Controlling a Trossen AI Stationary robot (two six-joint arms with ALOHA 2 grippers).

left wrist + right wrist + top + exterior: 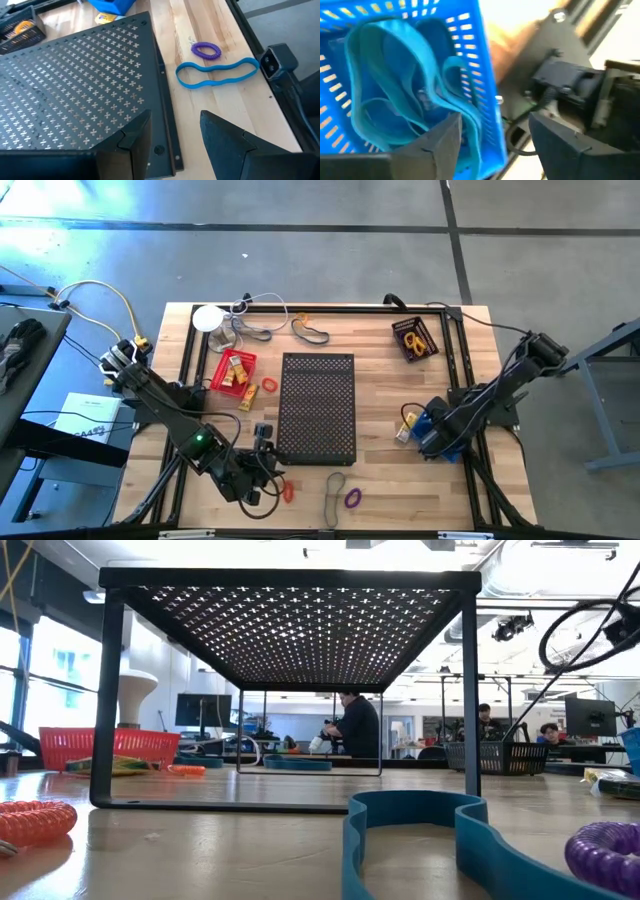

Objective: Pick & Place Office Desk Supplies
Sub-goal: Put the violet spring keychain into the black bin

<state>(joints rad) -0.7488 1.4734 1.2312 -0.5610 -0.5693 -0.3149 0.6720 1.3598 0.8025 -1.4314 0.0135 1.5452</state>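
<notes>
You had the perforated stand [318,408] at the table's [380,480] middle. To its left sat a basket [232,370], with a small loop [269,385] between them. Right of the stand lay a tray [414,338] toward the far edge and a bin [410,65] holding bands [395,90] nearer. Before the stand lay a band [217,74] and a coil [206,50] beside it.

The black perforated stand [317,408] fills the middle of the tabletop [385,380] and lies between the two sides. Bare wood lies open between the stand and the blue basket [436,430]. At the near edge, a blue band [217,74], a purple coil [206,50] and an orange coil [35,820] clutter the strip beside the stand. The black frame rail [462,370] hems the right edge.
</notes>
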